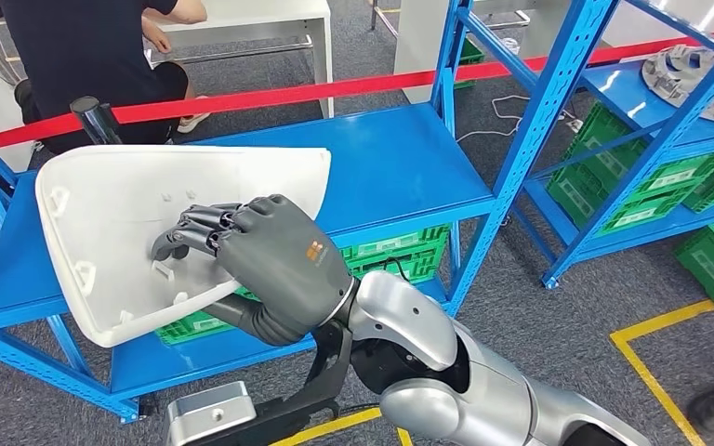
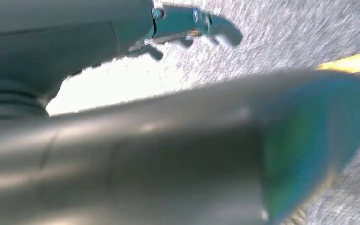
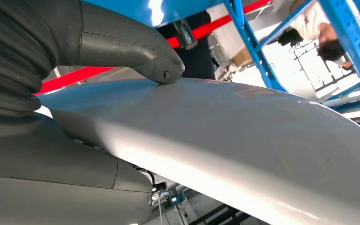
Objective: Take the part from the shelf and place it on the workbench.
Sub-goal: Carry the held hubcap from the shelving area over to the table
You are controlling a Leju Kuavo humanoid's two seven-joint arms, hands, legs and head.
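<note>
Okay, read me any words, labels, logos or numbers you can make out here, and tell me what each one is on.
No text here can be read.
Right hand: a small orange logo mark on its back, no letters legible.
Green crates on the right-hand shelf: pale labels on their fronts, too small to read.
White part held by the right hand: moulded clips and ribs, no print that I can see.
Wrist views: no legible markings.

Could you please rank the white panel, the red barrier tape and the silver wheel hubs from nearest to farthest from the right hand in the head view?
1. White panel: held by the right hand over the blue shelf.
2. Red barrier tape: stretched behind the shelf.
3. Silver wheel hubs: on the neighbouring rack, far right.
</note>
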